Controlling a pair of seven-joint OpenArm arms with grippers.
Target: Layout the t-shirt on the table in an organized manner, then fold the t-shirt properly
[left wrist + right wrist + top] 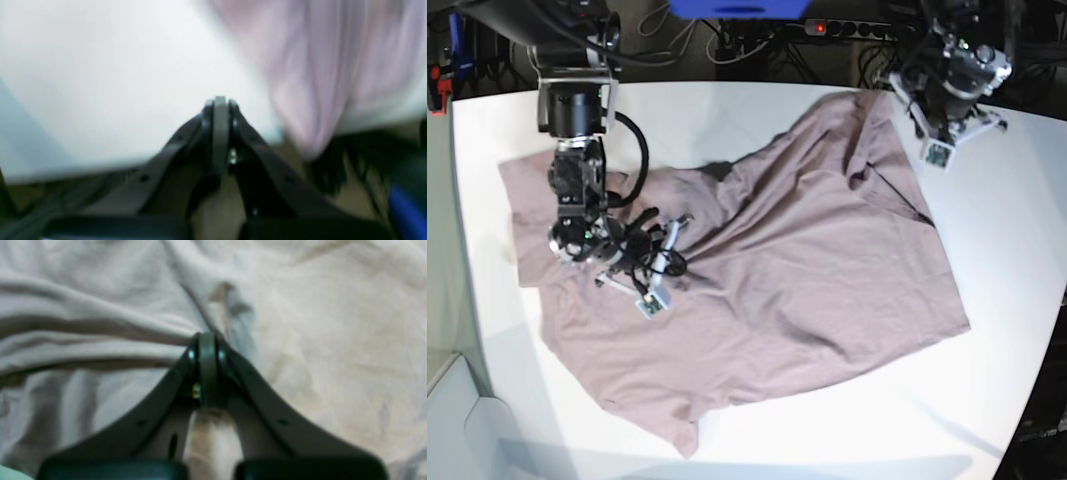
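Note:
The mauve-pink t-shirt (807, 250) lies spread and wrinkled across the white table (1012, 230), one corner reaching the far edge. My right gripper (677, 235) rests on the shirt's left part. In the right wrist view the right gripper (207, 336) is shut, and folds of the shirt (333, 340) converge at its tip. My left gripper (899, 88) is by the shirt's far corner. In the blurred left wrist view the left gripper (220, 100) is shut over the table (100, 66), with the shirt (327, 66) to its right and nothing seen between the jaws.
A power strip (857, 27) and cables lie behind the table's far edge. A blue object (737, 8) stands at the back. The shirt's corner hangs past the table edge in the left wrist view, with dark clutter and a blue part (405, 206) below.

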